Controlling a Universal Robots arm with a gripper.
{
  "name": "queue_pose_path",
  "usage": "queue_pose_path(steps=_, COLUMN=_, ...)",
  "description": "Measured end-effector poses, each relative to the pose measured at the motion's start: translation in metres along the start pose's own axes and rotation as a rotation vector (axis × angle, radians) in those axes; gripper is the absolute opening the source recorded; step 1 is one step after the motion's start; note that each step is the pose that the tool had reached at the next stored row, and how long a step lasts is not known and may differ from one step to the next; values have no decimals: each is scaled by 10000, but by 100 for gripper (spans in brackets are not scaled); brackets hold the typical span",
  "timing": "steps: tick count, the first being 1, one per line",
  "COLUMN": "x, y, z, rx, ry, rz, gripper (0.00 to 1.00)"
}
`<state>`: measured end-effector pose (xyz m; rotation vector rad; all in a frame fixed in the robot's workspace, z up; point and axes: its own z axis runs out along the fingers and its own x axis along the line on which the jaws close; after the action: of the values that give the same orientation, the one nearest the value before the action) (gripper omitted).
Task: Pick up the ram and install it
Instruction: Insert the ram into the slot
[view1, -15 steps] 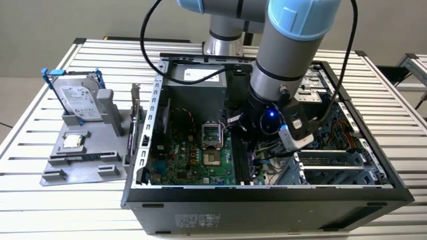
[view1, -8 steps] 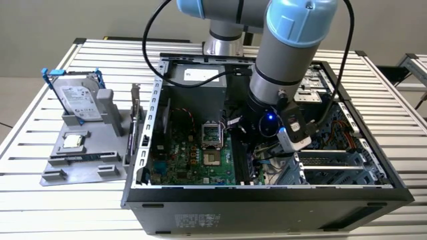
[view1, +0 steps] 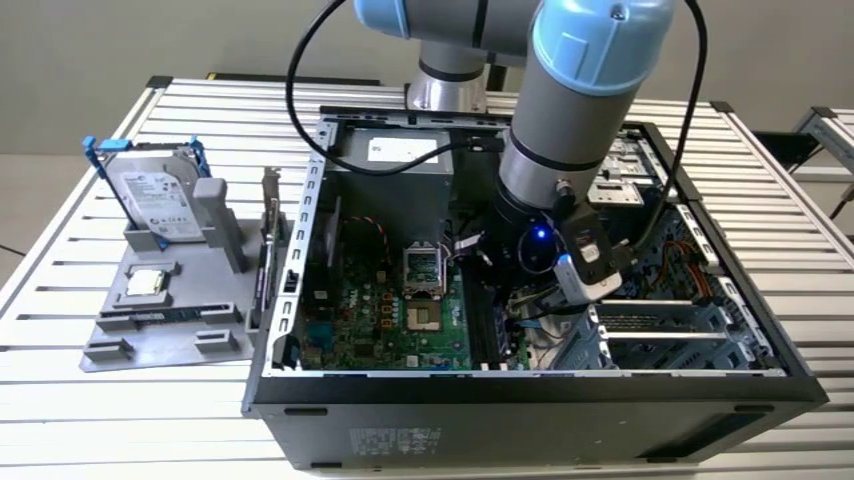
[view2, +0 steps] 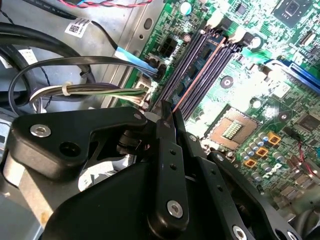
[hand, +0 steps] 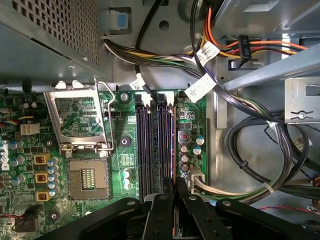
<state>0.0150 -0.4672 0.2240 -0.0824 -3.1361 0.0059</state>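
The arm (view1: 574, 110) reaches down from the upper centre of the exterior view into the open computer case (view1: 534, 400). The case lies on a slatted metal table (view1: 80, 420), and the wrist sits right of centre over the motherboard (view1: 360, 310).

In the second wrist view, the gripper (view2: 167, 117) has its jaws drawn narrow and clamped on the ram (view2: 200, 76). The ram is seen edge-on as a thin strip running away from the fingertips. The first wrist view shows the same thin edge between the two black fingers (hand: 159, 215).

The ram is lined up along the bank of long dark memory slots (hand: 150, 145) and lies over the slot nearest the row of small capacitors (hand: 185, 152). Whether its lower edge has entered the slot cannot be told.

The CPU socket (hand: 87, 177) sits beside the slots with its metal frame hinged open. Bundled power cables (hand: 165, 60) cross behind the slot ends.

At the exterior view's left, a grey holder (view1: 160, 345) rests on the table. It carries an upright hard drive in a blue frame (view1: 158, 198).
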Motion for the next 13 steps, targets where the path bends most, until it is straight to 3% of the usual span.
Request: queue_pose_path(steps=13, x=-2, y=6, z=45, rx=2, ry=0, rz=-126, gripper=0)
